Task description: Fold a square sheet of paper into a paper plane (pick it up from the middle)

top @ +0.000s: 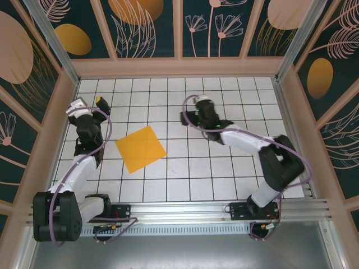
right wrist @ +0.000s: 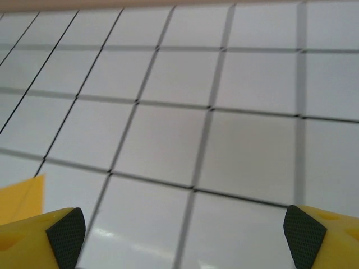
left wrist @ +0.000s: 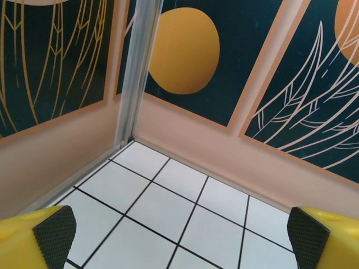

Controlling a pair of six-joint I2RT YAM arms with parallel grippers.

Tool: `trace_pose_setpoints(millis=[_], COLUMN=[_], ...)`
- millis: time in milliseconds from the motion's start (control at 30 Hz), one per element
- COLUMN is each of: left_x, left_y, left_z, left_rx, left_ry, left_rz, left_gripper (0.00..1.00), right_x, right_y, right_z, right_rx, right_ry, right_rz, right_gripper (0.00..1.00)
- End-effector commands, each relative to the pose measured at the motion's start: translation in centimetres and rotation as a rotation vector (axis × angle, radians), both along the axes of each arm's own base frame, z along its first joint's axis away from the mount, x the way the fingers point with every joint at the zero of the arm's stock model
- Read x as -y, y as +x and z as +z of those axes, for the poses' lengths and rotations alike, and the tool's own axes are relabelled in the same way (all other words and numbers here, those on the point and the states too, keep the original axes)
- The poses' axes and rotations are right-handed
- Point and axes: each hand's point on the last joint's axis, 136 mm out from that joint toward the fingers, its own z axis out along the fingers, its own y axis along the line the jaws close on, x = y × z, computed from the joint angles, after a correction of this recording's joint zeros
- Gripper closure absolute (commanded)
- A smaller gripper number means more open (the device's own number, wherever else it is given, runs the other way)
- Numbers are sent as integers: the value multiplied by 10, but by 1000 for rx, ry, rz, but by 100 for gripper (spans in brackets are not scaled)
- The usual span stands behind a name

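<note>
1. Step in hand: the very start, by our read. The thin orange-yellow square sheet of paper (top: pixel 140 149) is unfolded and nothing has grasped it yet.
2. The sheet lies flat on the white gridded tabletop (top: pixel 235 168), turned like a diamond. It sits between the arms, nearer the left one, touching neither.
3. Left hand (left wrist: pixel 179 238): jaws wide apart, empty, aimed at the back-left wall corner, away from the sheet.
4. Right hand (right wrist: pixel 179 235): jaws wide apart, empty, over bare tiles. One sheet corner shows at its lower left.
5. Next move, our call: centre a hand over the sheet's middle, descend, pinch. Thin flat paper will likely be hard to lift.
6. We see no creases, but the right wrist view is blurred, so faint folds could be missed.
</note>
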Motion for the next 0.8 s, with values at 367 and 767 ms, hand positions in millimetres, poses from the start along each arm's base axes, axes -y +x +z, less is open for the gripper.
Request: trace_pose_setpoints(millis=[367,767], left_x=[1,-9], left_y=[1,-2], left_z=[-26,-34], left_rx=[-180,-215], left_ry=[-113,-94], left_rz=[7,70], left_gripper=[1,1], right_x=[-144,-92], right_y=[-37,-30], right_z=[-101,-140], right_rx=[-148,-214], right_ry=[-396,-608], right_rz=[219,177], right_gripper=[5,5])
